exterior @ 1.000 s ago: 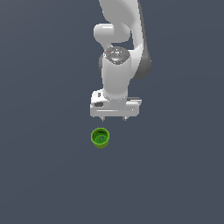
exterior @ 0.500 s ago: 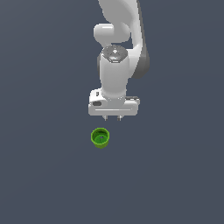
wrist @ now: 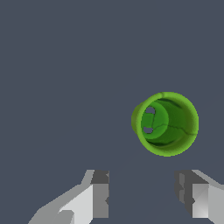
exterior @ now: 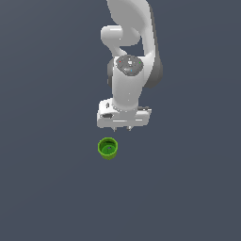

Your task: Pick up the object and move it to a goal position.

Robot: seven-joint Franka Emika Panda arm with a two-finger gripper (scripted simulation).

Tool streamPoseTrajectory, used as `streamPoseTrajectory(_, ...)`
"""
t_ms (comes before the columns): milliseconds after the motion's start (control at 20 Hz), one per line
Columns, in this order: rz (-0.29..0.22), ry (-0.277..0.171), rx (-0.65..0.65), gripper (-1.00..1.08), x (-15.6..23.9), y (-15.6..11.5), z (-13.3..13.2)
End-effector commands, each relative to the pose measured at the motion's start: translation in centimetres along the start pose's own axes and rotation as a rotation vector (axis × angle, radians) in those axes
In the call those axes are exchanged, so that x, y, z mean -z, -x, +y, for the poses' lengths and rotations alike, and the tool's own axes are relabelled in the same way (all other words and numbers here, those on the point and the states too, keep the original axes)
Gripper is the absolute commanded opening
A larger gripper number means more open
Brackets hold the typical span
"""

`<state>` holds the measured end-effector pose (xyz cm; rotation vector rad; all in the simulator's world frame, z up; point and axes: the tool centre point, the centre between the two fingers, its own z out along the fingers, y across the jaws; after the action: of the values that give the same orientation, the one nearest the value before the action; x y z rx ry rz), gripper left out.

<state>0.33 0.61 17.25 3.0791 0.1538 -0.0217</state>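
**Open gripper short of the cup, nothing held**

The gripper (exterior: 123,128) hangs from the Panda arm (exterior: 129,70) with its two fingers (wrist: 99,192) spread well apart and nothing between them. In the wrist view the gap between the pads shows only bare grey floor (wrist: 52,65), so the tool is empty and ready to close on something about as wide as that gap.

The green cup (exterior: 108,148) stands on the floor clear of the fingers, touching neither. In the exterior view it lies below the gripper and slightly toward that view's left, near but plainly apart. The wrist view agrees: the cup (wrist: 165,123) sits ahead of the fingertips and off the centre line between them, closer to one finger than to the other, rather than in the gap.

The cup appears upright, mouth toward the camera; its thicker rim reads as a ring and the tapered inside, with two small grey holes in the base, is visible down to the bottom. Its long axis therefore seems to run roughly along the line of approach.

My judgement is that the reach is unfinished. The coming move turns on this offset: the gripper must shift sideways and forward to centre the cup between the fingers before descending. No goal marker is visible in either view.
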Motion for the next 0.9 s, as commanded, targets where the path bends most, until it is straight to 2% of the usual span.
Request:
streamPoseTrajectory(0, -0.028, 0.025, 0.046, 0.28, -0.7, 0.0, -0.2)
streamPoseTrajectory(300, -0.128, 0.118, 0.205, 0.28, -2.8, 0.0, -0.4)
streamPoseTrajectory(850, -0.380, 0.365, 0.539, 0.28, -6.7, -0.4, 0.4)
